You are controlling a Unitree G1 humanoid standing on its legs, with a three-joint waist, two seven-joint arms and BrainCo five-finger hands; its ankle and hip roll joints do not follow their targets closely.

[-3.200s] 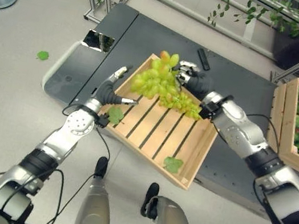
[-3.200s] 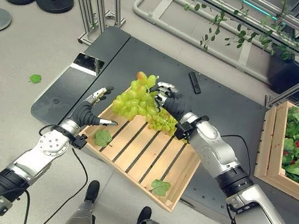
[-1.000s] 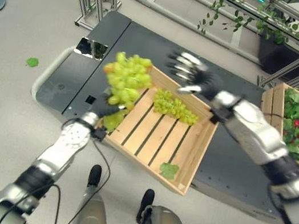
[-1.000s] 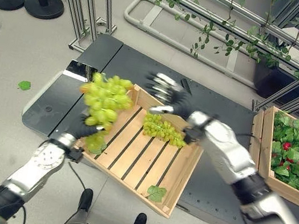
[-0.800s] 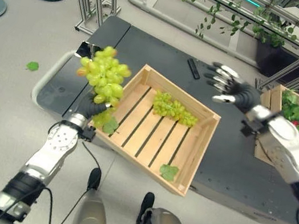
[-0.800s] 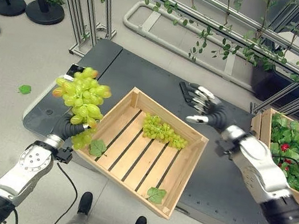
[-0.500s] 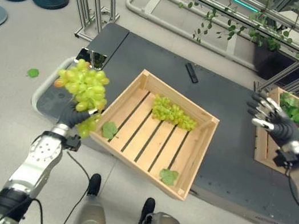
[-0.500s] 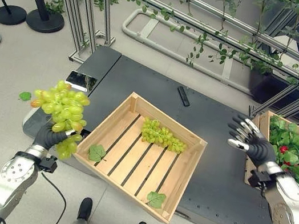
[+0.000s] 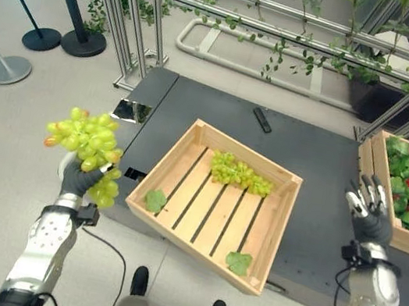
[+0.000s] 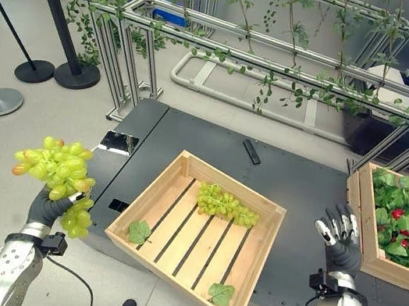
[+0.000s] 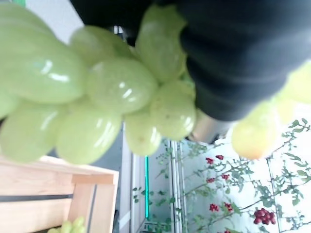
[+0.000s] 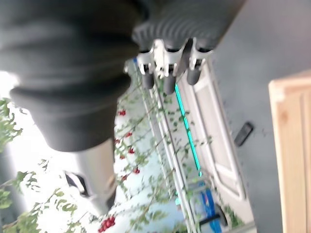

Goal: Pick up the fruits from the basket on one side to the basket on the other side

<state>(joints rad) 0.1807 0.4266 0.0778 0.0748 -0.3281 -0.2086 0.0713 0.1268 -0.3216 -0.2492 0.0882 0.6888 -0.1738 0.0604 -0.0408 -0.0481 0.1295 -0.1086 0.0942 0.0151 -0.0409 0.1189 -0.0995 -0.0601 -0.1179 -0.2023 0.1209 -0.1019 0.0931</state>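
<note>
The left hand [image 9: 77, 178] grips one grape bunch [image 9: 86, 142] aloft; another bunch [image 9: 240, 174] waits in the crate [image 9: 198, 235]. Right hand [image 9: 370, 215] spread, empty.

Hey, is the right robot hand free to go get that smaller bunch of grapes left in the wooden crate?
Probably yes. The right robot hand is open and holds nothing, raised over the dark table beside the wooden crate. The smaller bunch of grapes lies uncovered against the crate's far wall, with nothing over it.
</note>
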